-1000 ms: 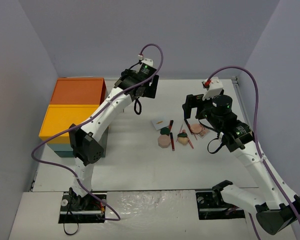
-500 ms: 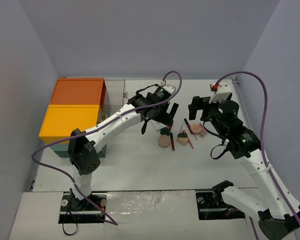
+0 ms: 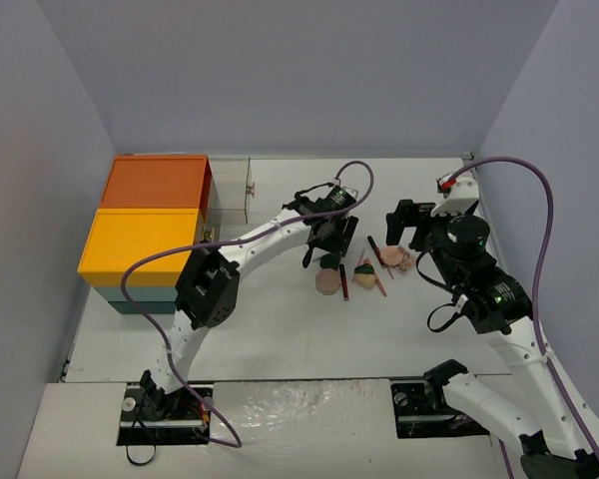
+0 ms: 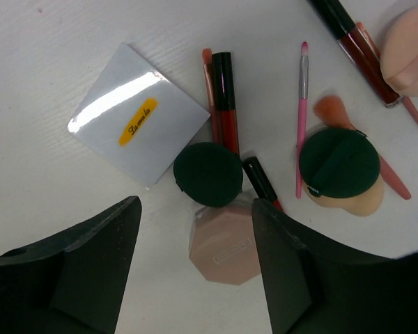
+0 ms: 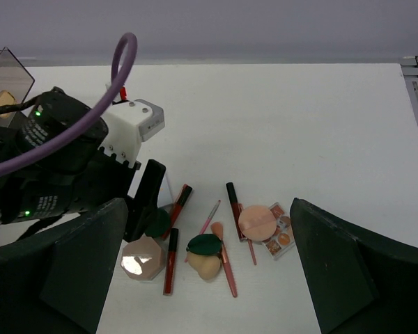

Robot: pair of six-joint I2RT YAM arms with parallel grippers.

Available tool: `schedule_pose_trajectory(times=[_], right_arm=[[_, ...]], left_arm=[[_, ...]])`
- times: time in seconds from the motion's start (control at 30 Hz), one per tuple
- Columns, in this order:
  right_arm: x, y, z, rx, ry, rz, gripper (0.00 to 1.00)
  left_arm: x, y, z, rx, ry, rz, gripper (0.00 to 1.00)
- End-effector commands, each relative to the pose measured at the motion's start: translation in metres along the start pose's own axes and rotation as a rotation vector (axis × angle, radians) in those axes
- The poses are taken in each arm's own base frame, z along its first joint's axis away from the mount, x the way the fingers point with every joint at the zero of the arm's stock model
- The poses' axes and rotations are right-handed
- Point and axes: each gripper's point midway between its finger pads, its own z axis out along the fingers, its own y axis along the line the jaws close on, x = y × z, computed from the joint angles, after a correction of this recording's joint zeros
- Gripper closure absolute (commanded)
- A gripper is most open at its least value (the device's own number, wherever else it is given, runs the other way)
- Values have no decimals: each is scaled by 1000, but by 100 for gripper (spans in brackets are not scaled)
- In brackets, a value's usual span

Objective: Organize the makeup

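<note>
The white table [image 3: 280, 329] has a big box [image 3: 145, 239] with orange and yellow tops at its left side. A clear drawer is pulled out of the box's right side. Near the middle, small things lie close together. There is a shiny white card [image 4: 136, 124] with a yellow label, and a red tube [image 4: 224, 104] with a black cap just beside it. Near them lie a flat pink case [image 4: 223, 245], a thin pink brush [image 4: 302, 118], a peach sponge [image 4: 348, 200] and a little palette [image 5: 281, 236].
</note>
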Motion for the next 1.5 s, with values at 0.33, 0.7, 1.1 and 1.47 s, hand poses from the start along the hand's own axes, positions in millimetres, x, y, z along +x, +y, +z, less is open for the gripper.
schedule_pose_trajectory(times=[0.33,0.7,1.1,1.47], right_arm=[[-10,0,5,15,-36,24,0],[-6,2,6,5,-25,25,0],[-6,2,5,2,-28,23,0],[-5,4,8,-1,-19,15,0]], left_arm=[[-6,-20,7,11,-24,33,52],[8,-22,25,-9,10,55,53],[10,-15,32,-49,20,71,75],[-6,-20,-1,-12,-24,71,98]])
